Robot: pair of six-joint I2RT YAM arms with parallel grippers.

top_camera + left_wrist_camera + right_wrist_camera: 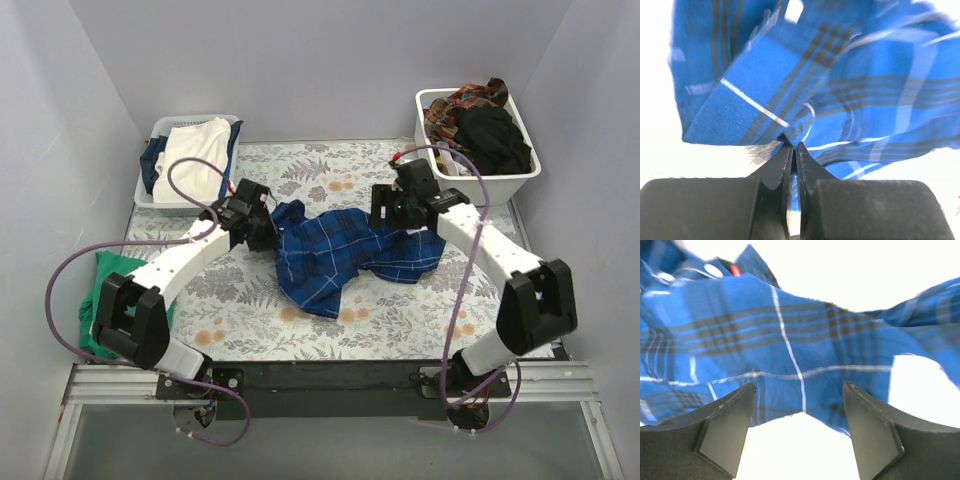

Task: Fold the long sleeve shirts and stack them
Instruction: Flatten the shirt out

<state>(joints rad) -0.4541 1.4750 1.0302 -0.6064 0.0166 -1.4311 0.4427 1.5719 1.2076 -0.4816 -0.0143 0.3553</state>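
A dark blue plaid long sleeve shirt (335, 260) lies crumpled on the floral table cloth (250, 310) in the middle of the table. My left gripper (271, 233) is at the shirt's left edge. In the left wrist view the left gripper (792, 144) is shut, pinching a fold of the plaid shirt (765, 75). My right gripper (384, 221) hovers over the shirt's upper right part. In the right wrist view the right gripper (799, 388) is open. An edge of the shirt (790, 335) lies just beyond its fingertips, and nothing is held.
A white basket (157, 137) at the back left holds folded white and dark clothes. Another white basket (524, 172) at the back right is full of dark and patterned garments. A green cloth (102, 278) hangs at the table's left edge.
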